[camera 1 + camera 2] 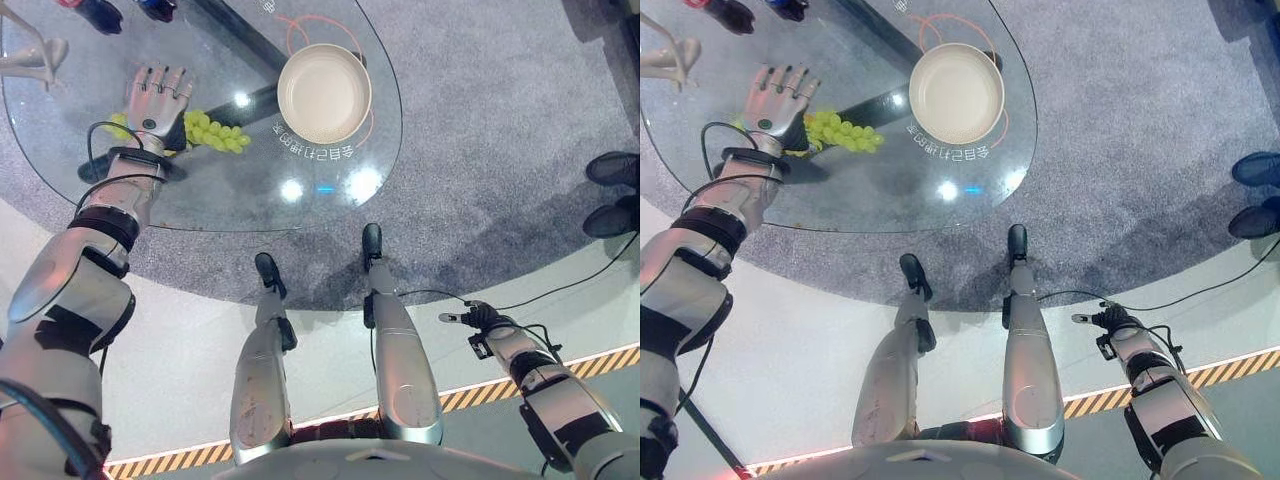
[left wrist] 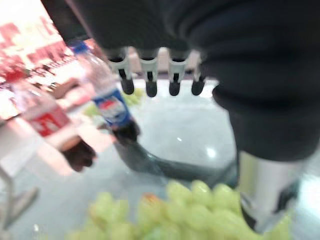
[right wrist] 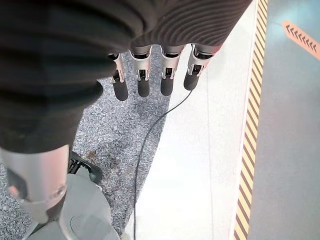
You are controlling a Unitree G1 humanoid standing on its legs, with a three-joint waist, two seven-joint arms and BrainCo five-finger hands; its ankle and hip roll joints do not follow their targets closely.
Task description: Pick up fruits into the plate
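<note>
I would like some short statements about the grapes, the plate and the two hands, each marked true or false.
1. The plate holds no fruit. True.
2. The grapes lie in the plate. False: they lie on the glass table, beside the plate.
3. The left hand is over the table next to the grapes, fingers straight. True.
4. The right hand grips the plate. False: it hangs low by the robot's side, away from the table, holding nothing.
5. Bottles stand on the table. True.
</note>
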